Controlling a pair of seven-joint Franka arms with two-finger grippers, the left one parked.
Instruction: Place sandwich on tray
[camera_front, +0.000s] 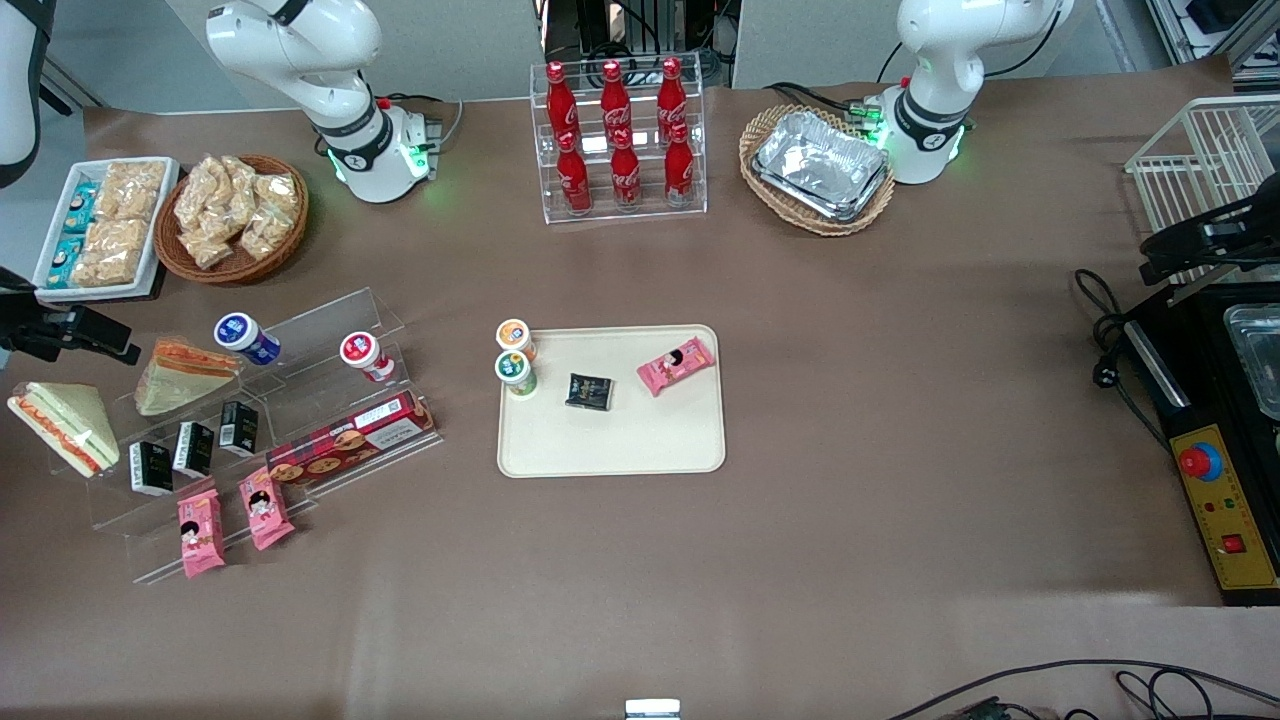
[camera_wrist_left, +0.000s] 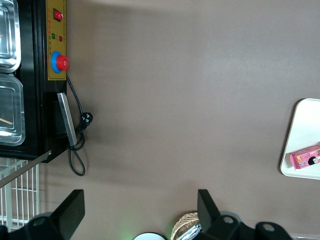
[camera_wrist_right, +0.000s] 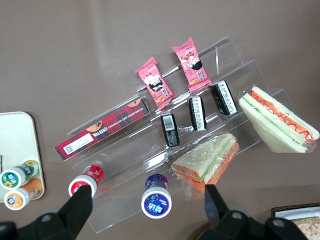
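Note:
The sandwich (camera_front: 65, 427), a clear-wrapped pale wedge with thin red and green stripes, lies at the working arm's end of the clear acrylic shelf (camera_front: 300, 400); the right wrist view also shows this sandwich (camera_wrist_right: 278, 120). The cream tray (camera_front: 610, 445) sits mid-table, and one rounded corner of the tray (camera_wrist_right: 15, 140) shows in the right wrist view. My gripper (camera_front: 95, 335) hangs open high above the shelf. In the right wrist view the gripper (camera_wrist_right: 147, 197) holds nothing and a blue-capped cup (camera_wrist_right: 156, 202) lies under it.
A second wedge with an orange top (camera_front: 185, 375) lies beside the sandwich. The shelf holds black packets (camera_front: 195, 445), pink snack packs (camera_front: 265, 508), a biscuit box (camera_front: 350, 440) and a red-capped cup (camera_front: 362, 352). On the tray are two cups (camera_front: 516, 360), a black packet (camera_front: 589, 391) and a pink pack (camera_front: 676, 365).

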